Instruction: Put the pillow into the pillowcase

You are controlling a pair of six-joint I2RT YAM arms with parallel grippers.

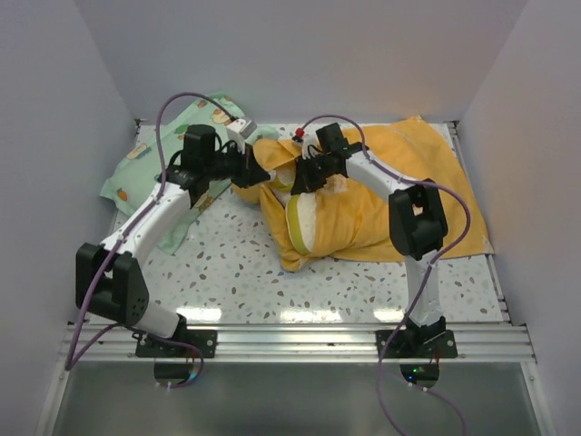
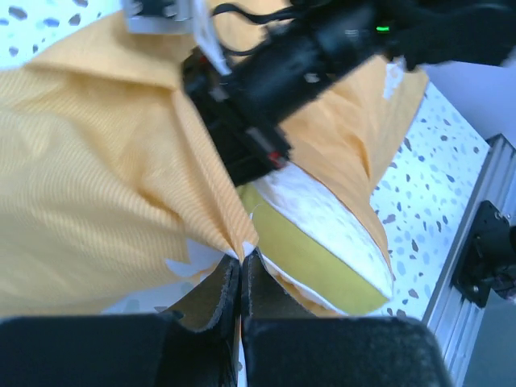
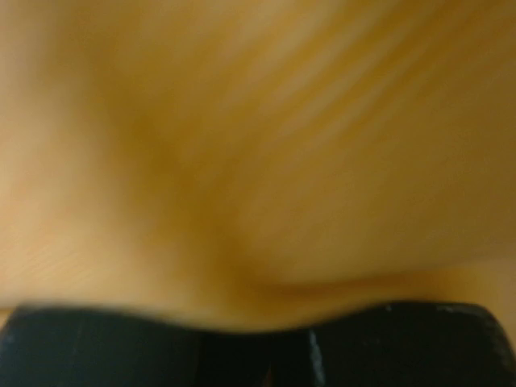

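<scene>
Speckled white desk (image 1: 272, 282) boxed in by plain grey walls, that's the top cam. The orange-yellow pillowcase (image 1: 408, 173) is spread over the far right part of it. The pillow (image 1: 300, 227) sits partly inside, with its cream end and yellow-green edge poking out of the opening toward the near left. A mint-green cartoon pillow (image 1: 145, 168) lies at the far left, partly under my left arm. The left claw (image 1: 247, 166) is at the left lip of the opening and the right claw (image 1: 304, 177) is at the top of it, just beside. Left wrist cam: the fingers (image 2: 218, 298) are pressed together with a pinch of pillowcase cloth caught at the tips. The pillow's bare end is just to the right, and the right claw's black nose is above it against the cloth. Right wrist cam: nothing but blurry orange fabric right up against the lens. The fingers there are closed together, but I can't tell whether any cloth is in them.
</scene>
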